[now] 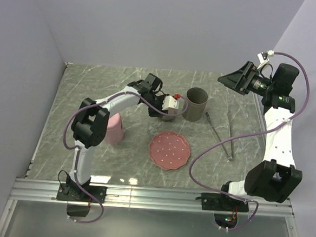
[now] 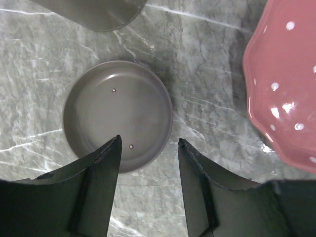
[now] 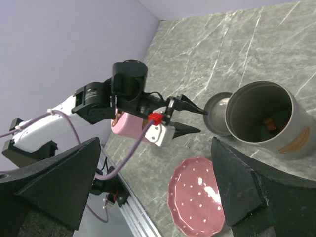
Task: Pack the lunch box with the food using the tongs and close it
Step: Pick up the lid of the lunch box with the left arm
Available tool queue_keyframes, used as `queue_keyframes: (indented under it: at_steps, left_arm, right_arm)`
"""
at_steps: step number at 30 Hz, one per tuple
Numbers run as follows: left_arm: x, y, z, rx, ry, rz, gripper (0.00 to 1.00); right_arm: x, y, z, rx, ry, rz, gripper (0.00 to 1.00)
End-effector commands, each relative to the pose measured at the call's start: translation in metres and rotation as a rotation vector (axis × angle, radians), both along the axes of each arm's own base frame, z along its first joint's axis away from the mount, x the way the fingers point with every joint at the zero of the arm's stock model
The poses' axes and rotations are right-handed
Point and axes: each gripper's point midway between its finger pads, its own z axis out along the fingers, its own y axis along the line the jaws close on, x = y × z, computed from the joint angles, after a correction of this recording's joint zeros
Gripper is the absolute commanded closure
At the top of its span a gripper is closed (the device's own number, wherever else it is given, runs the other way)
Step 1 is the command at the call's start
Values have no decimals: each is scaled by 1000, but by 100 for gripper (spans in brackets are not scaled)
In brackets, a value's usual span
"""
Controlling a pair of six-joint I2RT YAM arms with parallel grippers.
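The grey cylindrical lunch box (image 1: pixel 196 104) stands upright and uncovered at mid table. In the right wrist view a reddish-brown bit of food (image 3: pixel 269 122) lies inside the lunch box (image 3: pixel 247 113). Its round grey lid (image 2: pixel 118 108) rests upside down on the table just left of it. My left gripper (image 2: pixel 149 143) hovers over the lid's edge, jaws apart, nothing between them. The tongs (image 1: pixel 218 134) lie flat on the table right of the lunch box, untouched. My right gripper (image 1: pixel 234 79) is raised high at the back right, wide open and empty.
A pink scalloped plate (image 1: pixel 170 150) with white dots lies in front of the lunch box, nothing on it. A pink cup (image 1: pixel 115 128) stands beside the left arm's elbow. Walls close the table on the left, back and right.
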Motion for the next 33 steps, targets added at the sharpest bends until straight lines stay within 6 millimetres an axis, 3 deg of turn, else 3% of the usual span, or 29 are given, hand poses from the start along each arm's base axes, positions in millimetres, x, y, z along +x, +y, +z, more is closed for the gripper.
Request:
queue_keyframes:
  at_steps: [1,6,11,15,22,29,33]
  left_arm:
    - [0,-5,1,30,-41,-70,45]
    - [-5,-8,-10,30,2,-81,46]
    - [4,-8,-22,57,-1,-54,48]
    - [2,-2,-40,106,34,-55,53]
    - [0,1,-50,142,45,-52,69]
    - [-4,-1,-30,110,31,-36,99]
    - [-11,-3,6,33,41,12,100]
  right_arm:
    - [-8,4,17,0,-62,30,0]
    - [-6,3,20,10,-62,43,0]
    - [-6,1,24,12,-66,42,0]
    - [-5,-1,25,12,-68,38,0]
    - [-4,-2,26,16,-68,41,0]
    - [-4,-4,25,17,-66,27,0]
    - [-3,-6,27,24,-67,17,0]
